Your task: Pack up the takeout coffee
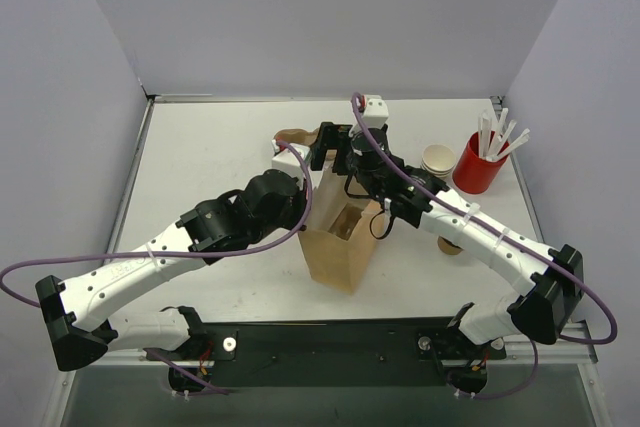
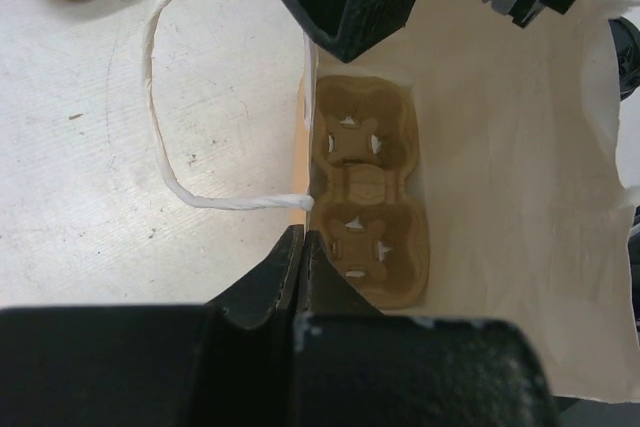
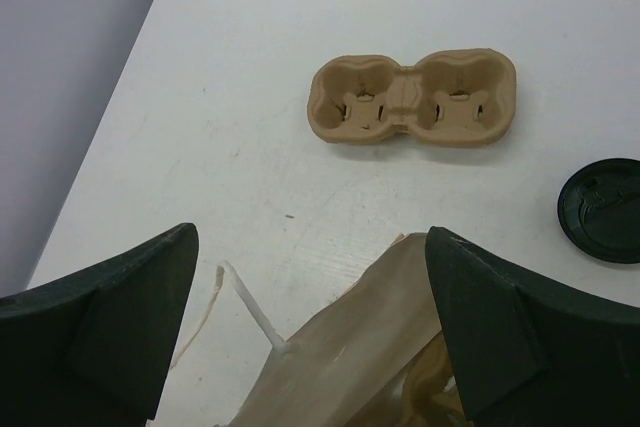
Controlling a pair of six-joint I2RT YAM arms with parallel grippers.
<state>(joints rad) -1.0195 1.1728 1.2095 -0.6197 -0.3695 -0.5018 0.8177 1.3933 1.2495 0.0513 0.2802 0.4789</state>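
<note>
Bag-loading step atm, by the look of it: the paper bag [image 1: 338, 247] is stood mid table [image 1: 220, 147], and its rim at around 11 o'clock is pinched by the left gripper [image 2: 300, 247], jaws shut tight on the paper so the mouth is held open. A cup carrier [image 2: 365, 192] is seen lying flat on the bag floor, both pockets empty. The right gripper [image 3: 310, 247] is hung over the bag mouth w/ jaws spread as wide as they go, nothing held. The takeout coffee [image 3: 600, 212] is prob the round black lid cut off at 3 o'clock in the right wrist view, sat on the table outside the bag, near a spare carrier. The cup under the lid can't be made out tbh. Next, imo: the right gripper needs to be swung over, closed gently on the cup below the lid, kept upright, then lowered into a carrier pocket w/o the bag walls being snagged.
</note>
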